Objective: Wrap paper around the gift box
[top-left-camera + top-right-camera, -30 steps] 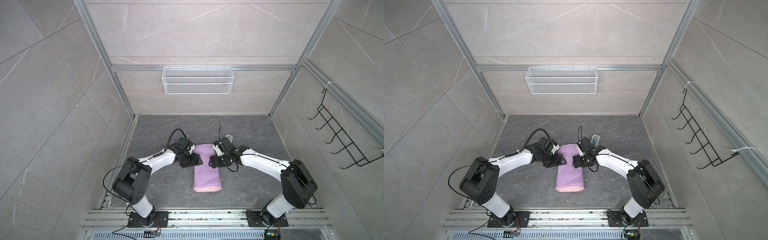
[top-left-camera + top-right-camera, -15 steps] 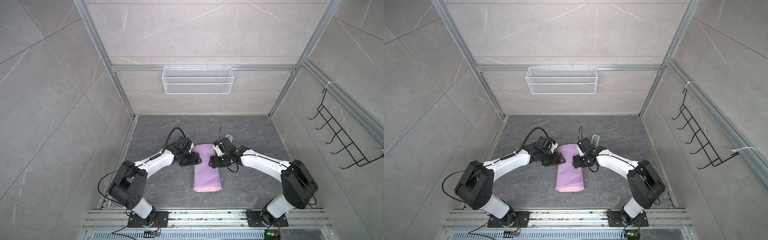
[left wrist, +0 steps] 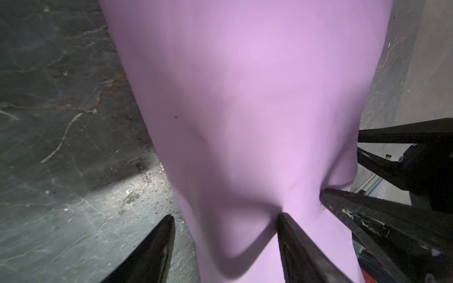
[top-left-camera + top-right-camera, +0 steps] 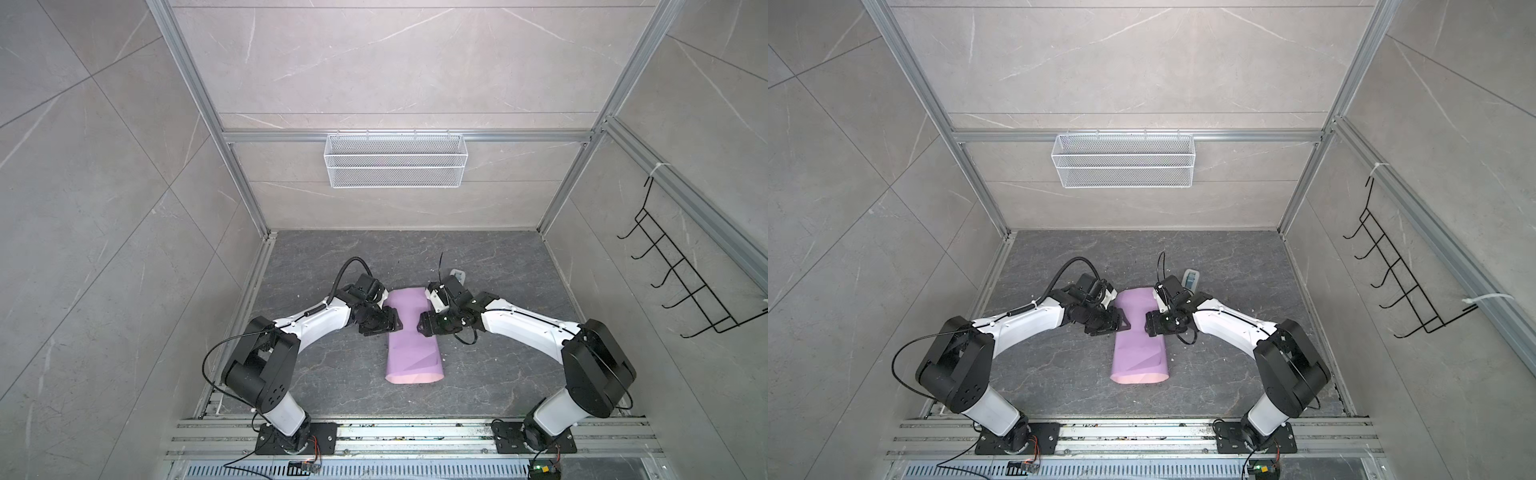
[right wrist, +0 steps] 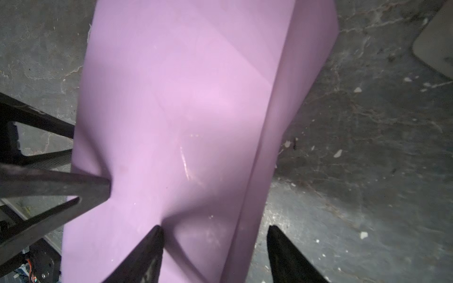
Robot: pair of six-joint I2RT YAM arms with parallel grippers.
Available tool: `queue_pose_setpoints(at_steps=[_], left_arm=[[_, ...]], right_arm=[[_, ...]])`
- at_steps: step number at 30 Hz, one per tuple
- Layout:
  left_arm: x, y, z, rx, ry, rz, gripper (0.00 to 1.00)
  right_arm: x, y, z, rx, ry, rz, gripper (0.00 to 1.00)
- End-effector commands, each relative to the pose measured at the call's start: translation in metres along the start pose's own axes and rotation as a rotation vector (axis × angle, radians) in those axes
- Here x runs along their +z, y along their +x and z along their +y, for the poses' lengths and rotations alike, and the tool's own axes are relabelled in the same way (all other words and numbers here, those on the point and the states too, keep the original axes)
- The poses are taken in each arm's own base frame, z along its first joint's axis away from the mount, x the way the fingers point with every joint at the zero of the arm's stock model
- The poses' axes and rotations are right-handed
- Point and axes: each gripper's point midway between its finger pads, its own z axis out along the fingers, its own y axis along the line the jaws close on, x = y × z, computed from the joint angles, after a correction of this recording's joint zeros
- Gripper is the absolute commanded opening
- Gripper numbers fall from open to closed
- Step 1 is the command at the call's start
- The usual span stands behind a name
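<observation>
Left gripper point(image 4: 390, 325), left of centre in a top view: jaws wide, one tip denting the paper point(image 4: 409, 332), the other above the table point(image 4: 332, 374) beside it, nothing gripped. The paper lies mid-frame as a lilac sleeve. The gift box isn't visible, presumably inside. Right gripper point(image 4: 423, 328) mirrors that, jaws wide. Risk: press harder and you crease or tear it. Lift off and the overlap likely springs open.
</observation>
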Motion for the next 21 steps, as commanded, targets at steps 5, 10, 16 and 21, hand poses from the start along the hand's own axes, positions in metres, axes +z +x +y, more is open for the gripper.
queue_pose_setpoints(at_steps=[5, 10, 16, 21], left_arm=[[0.013, 0.008, 0.007, 0.019, -0.038, 0.057, 0.66], [0.013, 0.008, 0.014, 0.021, -0.072, 0.058, 0.66], [0.014, 0.009, 0.015, 0.025, -0.077, 0.058, 0.66], [0.014, 0.010, 0.016, 0.026, -0.082, 0.059, 0.66]], right_arm=[[0.004, 0.018, -0.018, 0.009, 0.084, 0.072, 0.72], [-0.007, 0.000, -0.010, 0.049, -0.006, 0.025, 0.77], [0.000, -0.020, -0.005, 0.122, -0.134, 0.007, 0.80], [0.011, -0.031, -0.011, 0.145, -0.138, 0.003, 0.80]])
